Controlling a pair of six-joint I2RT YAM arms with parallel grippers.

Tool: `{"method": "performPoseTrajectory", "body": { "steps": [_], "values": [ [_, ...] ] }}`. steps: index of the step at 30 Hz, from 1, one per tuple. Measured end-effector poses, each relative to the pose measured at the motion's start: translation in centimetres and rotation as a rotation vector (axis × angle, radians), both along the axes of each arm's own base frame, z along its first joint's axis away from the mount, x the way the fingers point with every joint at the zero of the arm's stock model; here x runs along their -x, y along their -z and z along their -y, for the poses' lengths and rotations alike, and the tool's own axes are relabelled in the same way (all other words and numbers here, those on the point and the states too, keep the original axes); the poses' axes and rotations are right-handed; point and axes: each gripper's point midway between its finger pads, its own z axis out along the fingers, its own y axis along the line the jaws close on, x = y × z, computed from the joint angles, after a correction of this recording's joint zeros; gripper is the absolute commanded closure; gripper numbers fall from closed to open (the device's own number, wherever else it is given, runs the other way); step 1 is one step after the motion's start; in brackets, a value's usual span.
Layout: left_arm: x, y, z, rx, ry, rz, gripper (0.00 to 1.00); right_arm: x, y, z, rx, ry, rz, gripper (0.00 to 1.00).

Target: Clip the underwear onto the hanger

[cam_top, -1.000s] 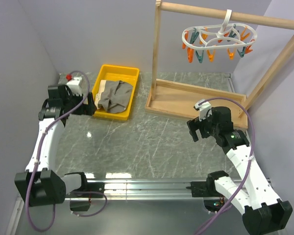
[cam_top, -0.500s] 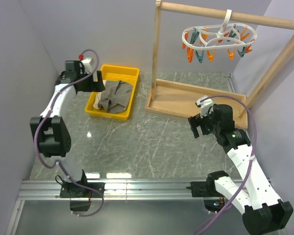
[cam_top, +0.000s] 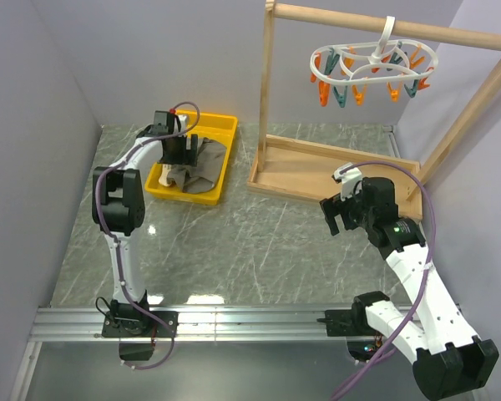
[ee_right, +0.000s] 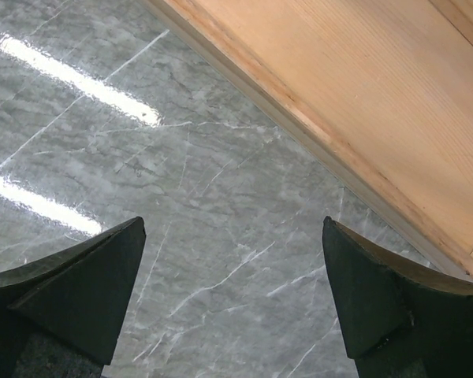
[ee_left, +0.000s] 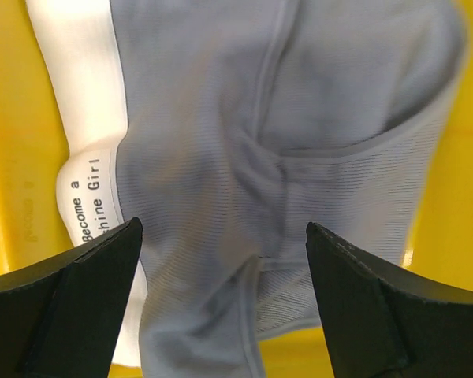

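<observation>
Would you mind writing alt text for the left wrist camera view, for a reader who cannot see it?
Grey underwear with a pale waistband bearing printed words lies in a yellow tray, seen close from directly above and filling most of the frame. The left gripper is open, its two dark fingers showing at the bottom corners, one over each side of the fabric.

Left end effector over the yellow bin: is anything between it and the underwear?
Nothing visible. In the left wrist view the left end effector is open right above the underwear, which lies uncovered in the yellow bin. Only bare fabric shows between its fingers.
</observation>
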Motion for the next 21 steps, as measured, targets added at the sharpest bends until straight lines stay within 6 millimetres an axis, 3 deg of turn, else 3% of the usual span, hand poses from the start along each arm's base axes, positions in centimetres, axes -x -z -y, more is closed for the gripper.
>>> {"method": "performPoseTrajectory", "body": {
  "steps": [4, 9, 13, 18, 19, 21],
  "values": [
    [0.4, 2.1, -0.2, -0.028, 0.008, -0.044, 0.09, 0.0, 0.0, 0.0, 0.000, 0.001, -0.001, 0.00],
    [0.6, 2.9, 0.5, -0.061, 0.028, -0.053, 0.14, 0.0, 0.0, 0.1, 0.002, 0.002, -0.001, 0.00],
    [0.6, 4.6, 0.8, -0.119, 0.051, -0.077, 0.39, 0.0, 0.0, 0.1, 0.006, 0.005, 0.000, 0.00],
    [-0.1, 4.5, 0.9, -0.156, 0.066, -0.079, 0.61, -0.1, 0.0, 0.2, 0.009, 0.007, 0.001, 0.00],
    [0.0, 4.5, 0.7, -0.164, 0.066, -0.083, 0.76, -0.1, 0.0, 0.2, 0.010, 0.007, 0.001, 0.00],
    [0.3, 4.5, 0.4, -0.183, 0.073, -0.096, 0.93, -0.1, 0.0, 0.2, 0.010, 0.007, 0.001, 0.00]
  ]
}}
